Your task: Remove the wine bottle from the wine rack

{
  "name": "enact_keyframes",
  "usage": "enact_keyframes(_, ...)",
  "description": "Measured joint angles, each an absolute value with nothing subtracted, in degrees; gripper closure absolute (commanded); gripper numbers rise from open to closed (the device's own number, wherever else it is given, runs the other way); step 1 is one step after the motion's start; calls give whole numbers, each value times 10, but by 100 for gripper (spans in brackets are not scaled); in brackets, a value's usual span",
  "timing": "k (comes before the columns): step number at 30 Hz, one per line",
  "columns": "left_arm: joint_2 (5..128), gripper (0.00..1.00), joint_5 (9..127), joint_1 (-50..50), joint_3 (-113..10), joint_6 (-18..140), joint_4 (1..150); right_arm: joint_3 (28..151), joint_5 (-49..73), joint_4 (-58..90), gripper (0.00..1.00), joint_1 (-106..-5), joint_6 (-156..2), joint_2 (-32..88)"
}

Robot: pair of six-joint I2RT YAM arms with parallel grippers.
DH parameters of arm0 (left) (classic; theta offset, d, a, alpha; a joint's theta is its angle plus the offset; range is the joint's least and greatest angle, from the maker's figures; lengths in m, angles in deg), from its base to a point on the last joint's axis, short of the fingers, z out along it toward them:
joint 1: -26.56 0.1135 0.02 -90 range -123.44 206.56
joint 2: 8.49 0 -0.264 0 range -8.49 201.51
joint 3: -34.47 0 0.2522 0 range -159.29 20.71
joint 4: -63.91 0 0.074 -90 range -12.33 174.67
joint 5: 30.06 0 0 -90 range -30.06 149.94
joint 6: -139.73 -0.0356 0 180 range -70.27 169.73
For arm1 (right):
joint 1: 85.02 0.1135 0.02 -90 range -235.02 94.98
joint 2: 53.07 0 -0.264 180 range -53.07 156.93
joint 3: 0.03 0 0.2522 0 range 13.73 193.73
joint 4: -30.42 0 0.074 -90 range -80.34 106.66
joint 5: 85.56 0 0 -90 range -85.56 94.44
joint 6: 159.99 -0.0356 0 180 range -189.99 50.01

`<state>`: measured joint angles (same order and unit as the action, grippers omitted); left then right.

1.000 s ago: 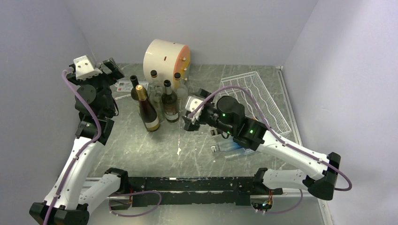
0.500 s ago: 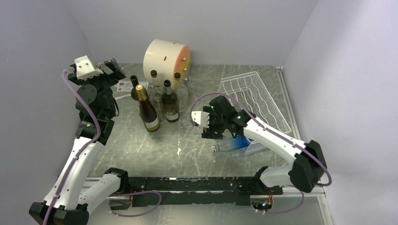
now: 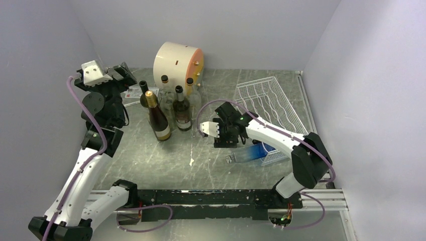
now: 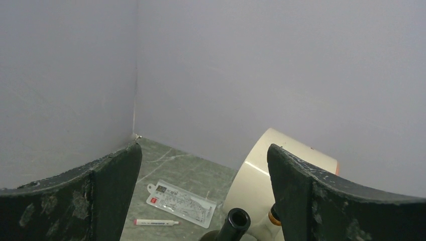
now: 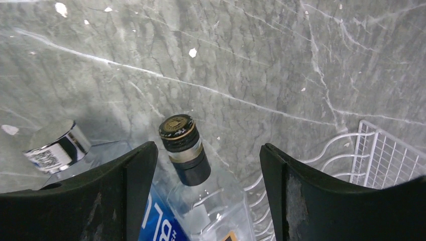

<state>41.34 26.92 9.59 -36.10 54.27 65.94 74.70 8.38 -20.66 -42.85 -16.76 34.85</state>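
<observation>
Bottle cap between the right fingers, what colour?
Cap is black with gold markings; best in right wrist view.

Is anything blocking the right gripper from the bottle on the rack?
Nothing visible. The right gripper is open, with the black-capped bottle neck directly between its fingers. A silver-capped bottle lies close beside it, near one finger, and might get nudged.

Lower left of the right wrist view, a blue label point(image 5: 160, 227) shows white letters, roughly "BL", cut off by the frame; the sticker on the silver cap point(image 5: 56, 145) and the emblem topping the wine bottle point(image 5: 201, 196) are illegible. Bottom centre of the left wrist view, the white card point(image 4: 181, 202) carries print too small to read.
</observation>
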Motion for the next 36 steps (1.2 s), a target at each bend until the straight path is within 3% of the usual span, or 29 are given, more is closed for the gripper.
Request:
enact_keyframes(7,413,2,274,95,-363,546,664,733,65,-209,22,-421,-146,356)
enact_keyframes(19,413,2,274,95,-364,545,664,726,5,-192,31,-418,-138,398)
enact_keyframes(33,412,2,270,93,-363,533,663,756,-62,-189,60,-401,-142,467)
enact_keyframes(36,412,2,267,93,-363,531,662,756,-68,-191,72,-387,-139,467)
